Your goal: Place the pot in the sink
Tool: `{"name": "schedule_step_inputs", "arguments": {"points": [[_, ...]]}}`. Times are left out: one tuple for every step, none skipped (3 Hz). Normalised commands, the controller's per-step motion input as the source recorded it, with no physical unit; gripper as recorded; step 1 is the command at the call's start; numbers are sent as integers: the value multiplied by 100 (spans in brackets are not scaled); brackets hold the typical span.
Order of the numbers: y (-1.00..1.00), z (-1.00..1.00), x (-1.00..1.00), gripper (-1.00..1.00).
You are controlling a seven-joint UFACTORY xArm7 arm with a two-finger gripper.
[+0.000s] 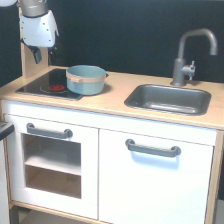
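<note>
Below and to the exterior view's right of the gripper (37,54), its jaw state unclear, sits the pot (85,79); farther right, the sink (168,99) holds nothing.

arm: one, enters at the top of the exterior view's left, far side, white wrist housing hanging straight down | gripper (36,54): dark, only partly seen below the housing, pointing down, held high | jaws: opening cannot be told
</note>
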Motion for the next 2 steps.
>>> {"name": "schedule_step_inputs", "arguments": {"points": [[29,14,93,100],[39,-23,67,100]]}}
